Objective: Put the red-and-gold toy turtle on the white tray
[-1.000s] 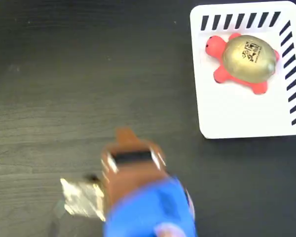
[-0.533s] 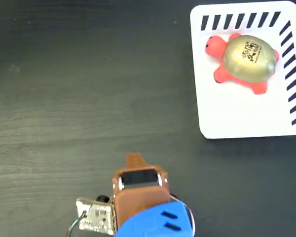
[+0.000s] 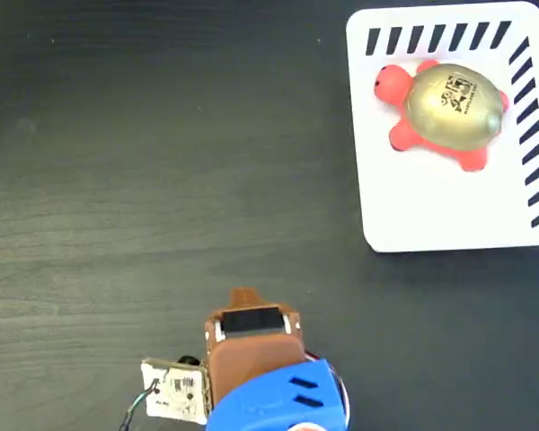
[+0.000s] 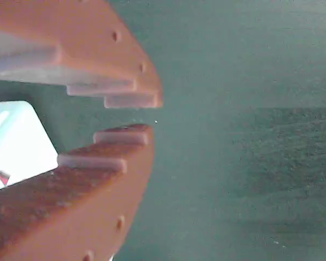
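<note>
My hand (image 4: 144, 114) is hanging empty over the bare desk (image 3: 117, 162), its toothed tips parted by a narrow gap. The red-and-gold toy turtle (image 3: 442, 112) is lying well away at about two o'clock, already sitting on the white tray (image 3: 431, 215), long axis roughly nine-to-three, head at nine. Its black shell logo is too small to read.

- The hand (image 3: 243, 296) drew back toward the bottom edge of the fixed view, farther from the white tray (image 3: 431, 211); its tip sat lower on the tabletop (image 3: 162, 180) than a second ago.
- The motion blur on the arm cleared, and most of that move had been made by half a second ago.
- The small circuit board (image 3: 174, 390) beside the arm, earlier a smeared bright patch, showed sharply and lower in the picture.
</note>
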